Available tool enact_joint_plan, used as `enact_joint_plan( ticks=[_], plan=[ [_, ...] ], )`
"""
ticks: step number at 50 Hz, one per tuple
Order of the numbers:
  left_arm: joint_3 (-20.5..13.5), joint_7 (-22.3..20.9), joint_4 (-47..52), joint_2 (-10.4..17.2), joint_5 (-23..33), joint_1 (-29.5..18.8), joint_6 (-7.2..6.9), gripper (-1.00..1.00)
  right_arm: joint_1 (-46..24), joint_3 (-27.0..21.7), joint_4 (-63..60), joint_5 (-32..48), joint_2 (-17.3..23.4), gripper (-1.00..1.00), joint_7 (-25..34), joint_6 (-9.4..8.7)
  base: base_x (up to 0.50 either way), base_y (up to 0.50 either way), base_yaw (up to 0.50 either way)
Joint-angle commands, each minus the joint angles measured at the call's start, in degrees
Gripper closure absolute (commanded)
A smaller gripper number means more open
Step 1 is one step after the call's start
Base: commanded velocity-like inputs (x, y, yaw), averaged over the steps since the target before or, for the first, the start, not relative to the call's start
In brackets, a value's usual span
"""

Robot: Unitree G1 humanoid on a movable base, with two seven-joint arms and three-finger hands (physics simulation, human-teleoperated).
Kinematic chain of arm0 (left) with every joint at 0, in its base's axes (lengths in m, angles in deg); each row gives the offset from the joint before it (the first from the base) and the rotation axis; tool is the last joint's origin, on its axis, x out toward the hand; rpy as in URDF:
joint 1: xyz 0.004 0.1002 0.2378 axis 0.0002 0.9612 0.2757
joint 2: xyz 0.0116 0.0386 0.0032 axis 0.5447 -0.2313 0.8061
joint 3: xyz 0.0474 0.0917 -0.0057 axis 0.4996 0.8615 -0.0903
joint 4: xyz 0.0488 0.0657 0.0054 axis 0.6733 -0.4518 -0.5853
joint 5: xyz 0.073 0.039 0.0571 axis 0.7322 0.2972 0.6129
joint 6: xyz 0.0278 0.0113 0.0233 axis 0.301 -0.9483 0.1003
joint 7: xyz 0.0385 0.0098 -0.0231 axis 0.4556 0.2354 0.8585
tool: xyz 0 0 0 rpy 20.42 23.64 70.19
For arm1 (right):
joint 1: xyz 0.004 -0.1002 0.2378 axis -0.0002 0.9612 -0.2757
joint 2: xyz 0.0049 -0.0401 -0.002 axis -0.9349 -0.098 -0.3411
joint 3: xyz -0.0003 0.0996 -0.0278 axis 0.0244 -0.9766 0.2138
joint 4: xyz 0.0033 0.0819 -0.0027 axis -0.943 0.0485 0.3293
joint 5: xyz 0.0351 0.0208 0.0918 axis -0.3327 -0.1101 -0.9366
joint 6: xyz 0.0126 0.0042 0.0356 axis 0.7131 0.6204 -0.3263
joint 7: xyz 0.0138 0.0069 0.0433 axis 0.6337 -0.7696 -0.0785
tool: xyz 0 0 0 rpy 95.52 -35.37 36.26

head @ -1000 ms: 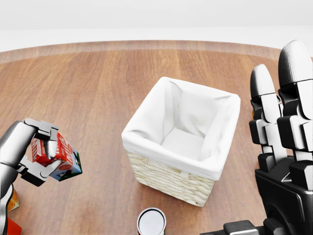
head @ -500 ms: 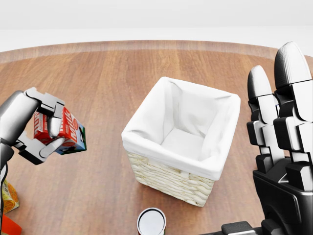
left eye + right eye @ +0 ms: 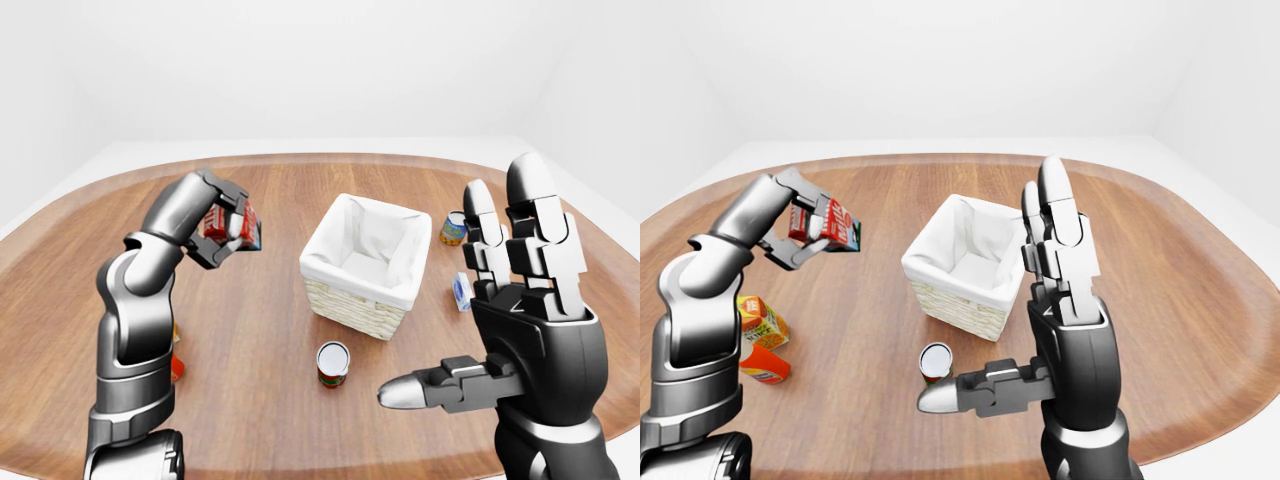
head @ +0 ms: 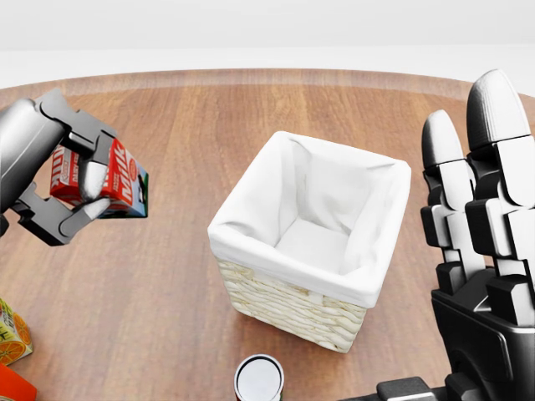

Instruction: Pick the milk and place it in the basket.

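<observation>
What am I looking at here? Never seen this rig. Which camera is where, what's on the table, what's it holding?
These are simulator renders of a humanoid robot with two arms and three-finger hands. All three pictures come from cameras on its head, looking out over its own arms: one head view and a left-eye and right-eye pair that show nearly the same scene.

The left hand has its fingers closed round a red milk carton, held up above the round wooden table, to the left of the basket in the head view. The basket is woven, lined with white cloth, and nothing shows inside it.

The right hand is open, fingers pointing up, holding nothing.

Also on the table: a can near the basket, an orange juice carton, and two small items to the basket's right in the left-eye view.
</observation>
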Motion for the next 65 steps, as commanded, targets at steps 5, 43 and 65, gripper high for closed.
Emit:
enact_joint_plan(
  ticks=[5, 43, 65],
  plan=[
    [1.0, -0.1, 4.0, -0.6, 0.4, -3.1, 0.00, 1.00, 0.0, 0.3, 0.0, 0.3, -0.1, -1.00, 0.0, 0.00, 0.00, 0.00, 0.00],
    [9.4, -5.4, 3.2, -9.7, 10.1, -16.8, 0.00, 1.00, 0.4, 1.3, 0.0, 0.3, 0.6, -1.00, -0.7, 0.00, 0.00, 0.00, 0.00],
    [14.4, -5.6, 3.5, -18.0, 14.4, -19.0, 0.00, 1.00, 0.7, 1.5, 0.0, 0.1, 1.0, -1.00, -1.1, 0.00, 0.00, 0.00, 0.00]
  ],
)
